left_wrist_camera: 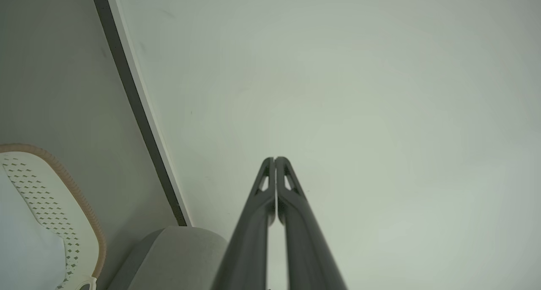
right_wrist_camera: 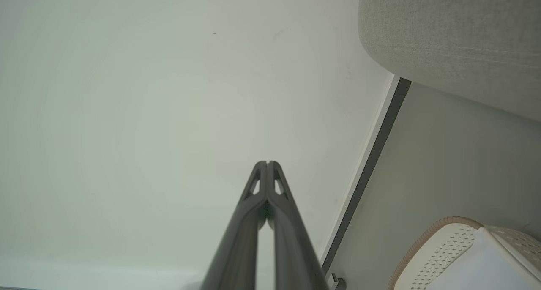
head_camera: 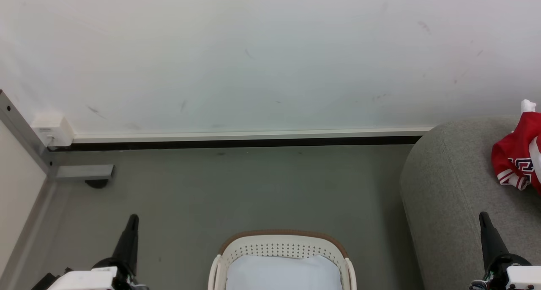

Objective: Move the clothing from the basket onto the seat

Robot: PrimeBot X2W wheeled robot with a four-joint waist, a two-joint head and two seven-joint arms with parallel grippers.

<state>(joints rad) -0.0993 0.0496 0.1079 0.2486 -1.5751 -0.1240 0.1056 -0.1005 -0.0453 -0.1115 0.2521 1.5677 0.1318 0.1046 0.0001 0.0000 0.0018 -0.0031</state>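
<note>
Red clothing (head_camera: pixel 519 154) with white trim and block lettering lies bunched on the grey sofa seat (head_camera: pixel 448 184) at the right edge of the head view. The cream basket (head_camera: pixel 282 244) with its brown rim stands on the floor at bottom centre; a plain white cloth (head_camera: pixel 283 273) lies inside it. My left gripper (head_camera: pixel 132 219) rises at the lower left, left of the basket, fingers pressed together and empty. My right gripper (head_camera: pixel 483 217) rises at the lower right over the sofa, also shut and empty. The wrist views show the left gripper (left_wrist_camera: pixel 274 159) and the right gripper (right_wrist_camera: pixel 267 163) with tips touching.
A pale wall with a white and black skirting (head_camera: pixel 245 138) runs behind the grey floor (head_camera: pixel 236 188). A metal frame post and bracket (head_camera: pixel 82 171) stand at the left, with a white socket box (head_camera: pixel 51 130) on the wall above.
</note>
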